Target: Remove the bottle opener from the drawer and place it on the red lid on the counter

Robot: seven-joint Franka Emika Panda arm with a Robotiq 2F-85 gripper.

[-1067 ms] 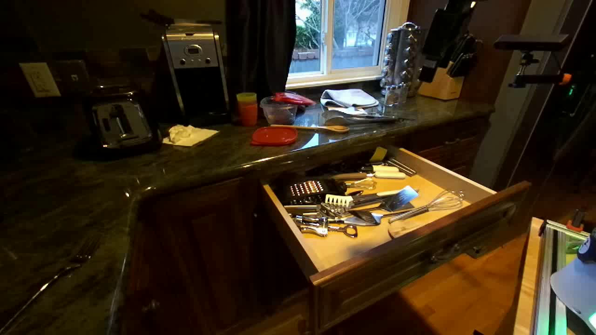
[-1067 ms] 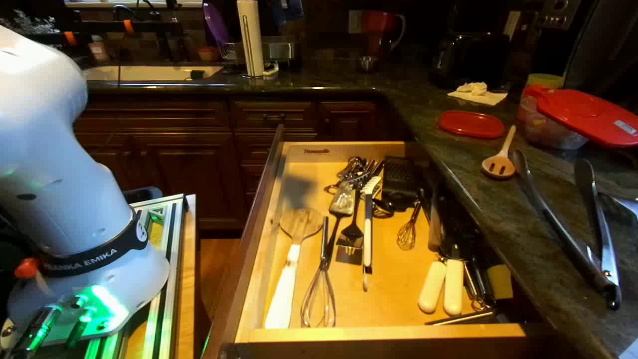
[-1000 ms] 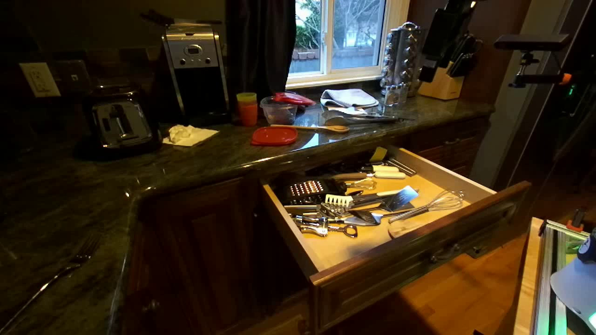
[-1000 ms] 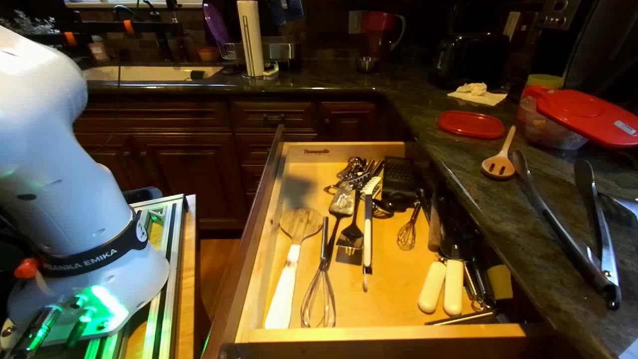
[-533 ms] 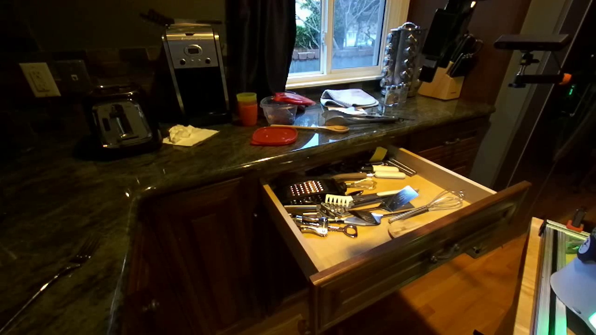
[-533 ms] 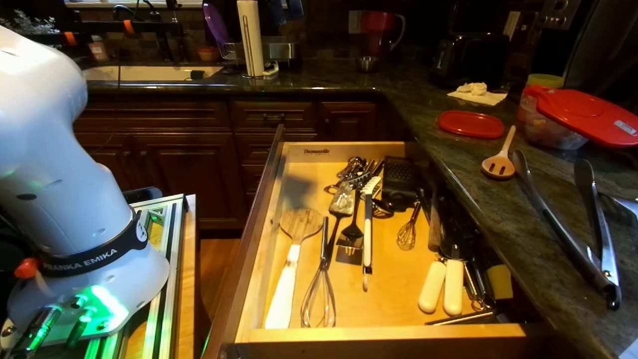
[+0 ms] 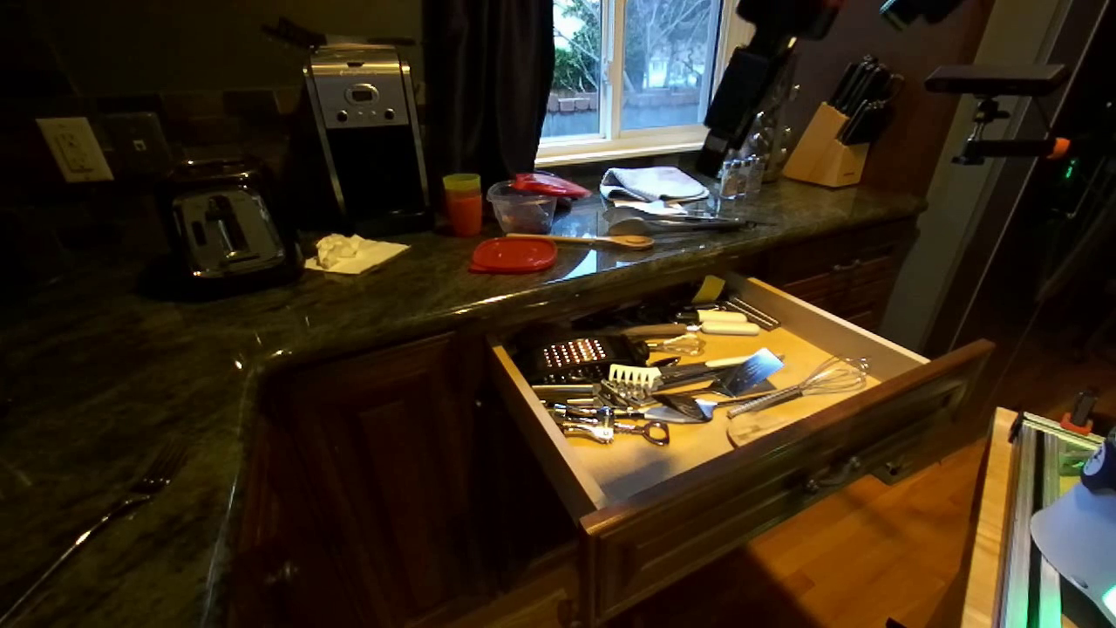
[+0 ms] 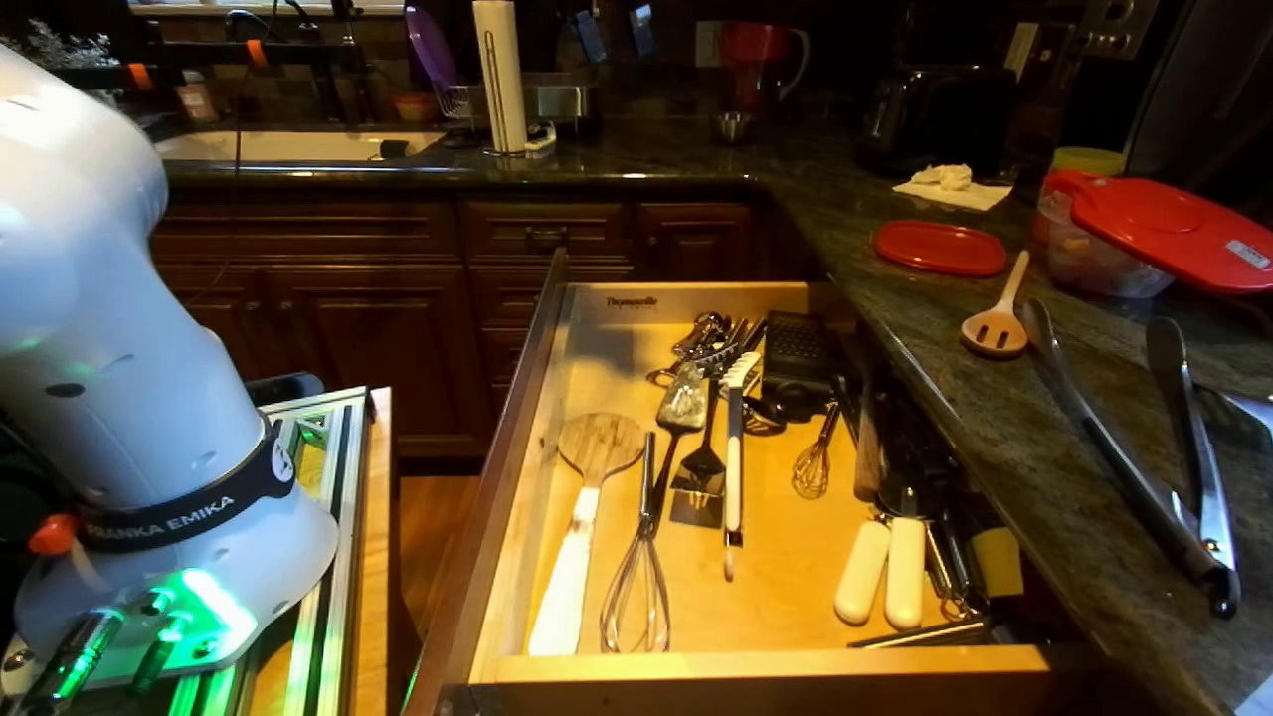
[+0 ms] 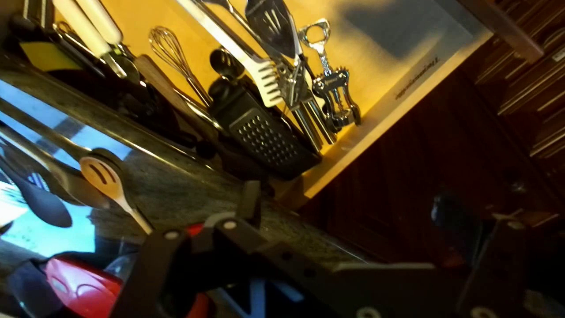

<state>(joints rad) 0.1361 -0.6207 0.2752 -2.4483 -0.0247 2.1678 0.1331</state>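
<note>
The bottle opener, a silver winged corkscrew with a ring head (image 9: 333,79), lies in the open drawer (image 9: 423,75) near its corner in the wrist view. It also shows in both exterior views (image 7: 606,429) (image 8: 699,336), among other utensils. The red lid (image 7: 514,255) lies flat on the dark counter (image 7: 392,314), also in an exterior view (image 8: 940,247). My gripper (image 9: 348,212) is open and empty, its fingers wide apart. It hangs high above the counter and drawer; its fingertips show at the top of an exterior view (image 8: 615,32). In the wrist view the gripper hides most of the lid's area.
The black grater (image 9: 269,137), metal handles and spatulas lie close beside the opener. A wooden slotted spoon (image 8: 995,328), tongs (image 8: 1124,467) and a container with a larger red lid (image 8: 1174,229) stand near the small lid. The drawer front (image 7: 785,471) rises before the utensils.
My gripper has swung left in an exterior view, uncovering the knife block and covering part of the spice rack. The arm has shifted slightly. The opener and lid have not moved.
</note>
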